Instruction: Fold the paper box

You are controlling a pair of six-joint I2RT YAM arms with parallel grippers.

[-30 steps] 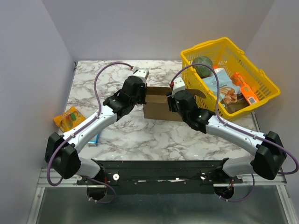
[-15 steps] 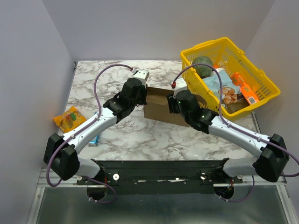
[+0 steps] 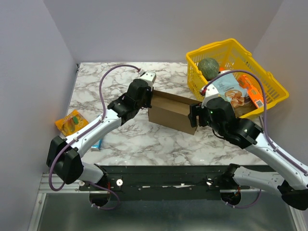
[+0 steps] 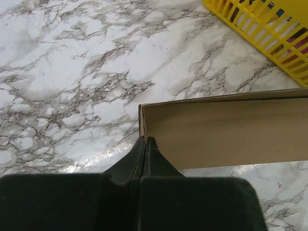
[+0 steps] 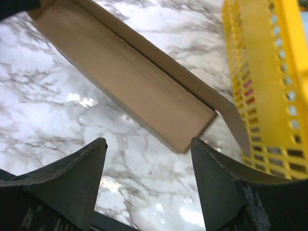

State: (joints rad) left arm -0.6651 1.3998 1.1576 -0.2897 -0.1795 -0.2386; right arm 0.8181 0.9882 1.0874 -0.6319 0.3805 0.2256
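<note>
The paper box (image 3: 169,114) is a plain brown cardboard trough held up above mid table by my left gripper with its long walls standing. My left gripper (image 3: 148,97) is at its left end. In the left wrist view the gripper (image 4: 145,140) is shut on the thin end wall at the corner of the box (image 4: 226,132). My right gripper (image 3: 194,117) is open just off the box's right end, touching nothing. In the right wrist view the gripper (image 5: 147,144) hangs over bare marble, with the box (image 5: 125,79) beyond its tips and a loose flap at the box's right end.
A yellow plastic basket (image 3: 211,46) holding a green round fruit and packets stands at the back right, close to the box's right end; it also shows in the right wrist view (image 5: 269,72). An orange snack bag (image 3: 72,121) and a small blue-green carton (image 3: 96,143) lie at the left.
My right arm has pulled back from over the box's middle to its right end, uncovering the box's inside. My left gripper has stayed at the left end.
</note>
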